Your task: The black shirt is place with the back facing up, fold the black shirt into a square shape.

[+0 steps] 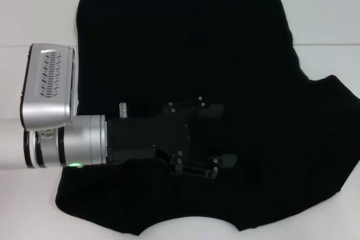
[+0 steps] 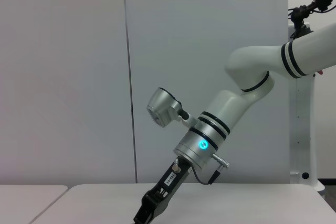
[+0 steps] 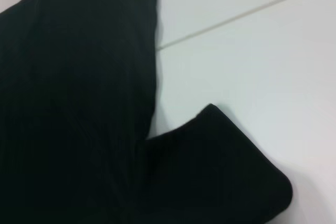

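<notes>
The black shirt (image 1: 185, 43) lies spread flat on the white table (image 1: 34, 9), its curved neckline (image 1: 188, 226) at the near edge and a short sleeve (image 1: 337, 105) out to the right. Its left side ends in a straight edge with no sleeve showing. My left gripper (image 1: 228, 136) reaches in from the left over the shirt's middle, open, with nothing between its fingers. In the right wrist view the shirt (image 3: 79, 103) and one sleeve (image 3: 226, 171) lie on the table. My right gripper (image 2: 149, 208) shows in the left wrist view, pointing down at the table.
A seam (image 1: 326, 44) runs across the table behind the shirt. Bare white tabletop (image 3: 252, 51) lies beside the sleeve. A plain wall (image 2: 68, 77) stands beyond the table.
</notes>
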Controlling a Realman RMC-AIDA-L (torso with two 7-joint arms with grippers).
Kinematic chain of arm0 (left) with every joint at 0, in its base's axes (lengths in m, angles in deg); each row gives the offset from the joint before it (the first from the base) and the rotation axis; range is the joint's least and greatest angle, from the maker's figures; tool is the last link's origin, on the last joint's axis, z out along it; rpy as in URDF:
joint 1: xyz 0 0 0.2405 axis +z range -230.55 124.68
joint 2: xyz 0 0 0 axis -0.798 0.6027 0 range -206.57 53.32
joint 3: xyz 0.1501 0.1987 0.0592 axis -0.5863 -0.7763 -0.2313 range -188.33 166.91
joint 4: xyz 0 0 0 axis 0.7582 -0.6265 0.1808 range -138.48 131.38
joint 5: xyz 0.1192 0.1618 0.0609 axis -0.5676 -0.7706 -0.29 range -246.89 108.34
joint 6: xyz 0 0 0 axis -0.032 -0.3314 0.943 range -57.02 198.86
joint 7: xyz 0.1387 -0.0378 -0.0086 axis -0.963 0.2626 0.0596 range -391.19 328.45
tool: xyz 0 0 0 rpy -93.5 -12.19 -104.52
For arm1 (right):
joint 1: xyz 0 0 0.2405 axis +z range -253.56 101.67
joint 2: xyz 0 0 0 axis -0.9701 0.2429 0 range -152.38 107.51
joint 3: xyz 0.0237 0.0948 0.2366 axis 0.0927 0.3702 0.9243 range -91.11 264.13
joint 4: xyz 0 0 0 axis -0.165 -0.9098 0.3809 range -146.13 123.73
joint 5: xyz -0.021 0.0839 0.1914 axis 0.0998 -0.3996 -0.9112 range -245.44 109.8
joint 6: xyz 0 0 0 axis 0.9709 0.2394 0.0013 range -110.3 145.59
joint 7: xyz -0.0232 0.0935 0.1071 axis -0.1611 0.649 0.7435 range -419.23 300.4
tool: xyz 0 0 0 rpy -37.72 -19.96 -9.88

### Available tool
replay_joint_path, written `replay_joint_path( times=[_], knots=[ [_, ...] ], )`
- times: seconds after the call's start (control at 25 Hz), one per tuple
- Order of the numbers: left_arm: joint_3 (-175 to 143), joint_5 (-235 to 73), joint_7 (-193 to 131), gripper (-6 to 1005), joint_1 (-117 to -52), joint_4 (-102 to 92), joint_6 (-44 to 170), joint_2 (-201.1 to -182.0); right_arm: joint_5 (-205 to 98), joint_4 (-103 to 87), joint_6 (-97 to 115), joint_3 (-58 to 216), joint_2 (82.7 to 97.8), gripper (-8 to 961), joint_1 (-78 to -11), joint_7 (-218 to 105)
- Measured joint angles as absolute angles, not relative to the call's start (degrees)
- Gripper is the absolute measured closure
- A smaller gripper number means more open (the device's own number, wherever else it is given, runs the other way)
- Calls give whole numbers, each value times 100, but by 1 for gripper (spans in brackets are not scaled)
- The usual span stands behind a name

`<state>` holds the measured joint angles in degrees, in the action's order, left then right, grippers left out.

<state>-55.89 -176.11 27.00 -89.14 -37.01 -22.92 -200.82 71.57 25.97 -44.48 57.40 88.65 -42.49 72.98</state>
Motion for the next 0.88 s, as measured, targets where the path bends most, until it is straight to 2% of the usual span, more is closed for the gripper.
replay_joint_path(
  times=[0.44, 0.88],
  knots=[
    [-5588, -17544, 2743, 62, -8915, -3720, -2293, -20082, 6983, 2598, -4677, 5696, 8877, 940, -4005, 7182],
    [-5449, -17462, 2848, 63, -8901, -3740, -2296, -20055, 6838, 2592, -5325, 4588, 9214, 934, -3322, 7103]
  ],
)
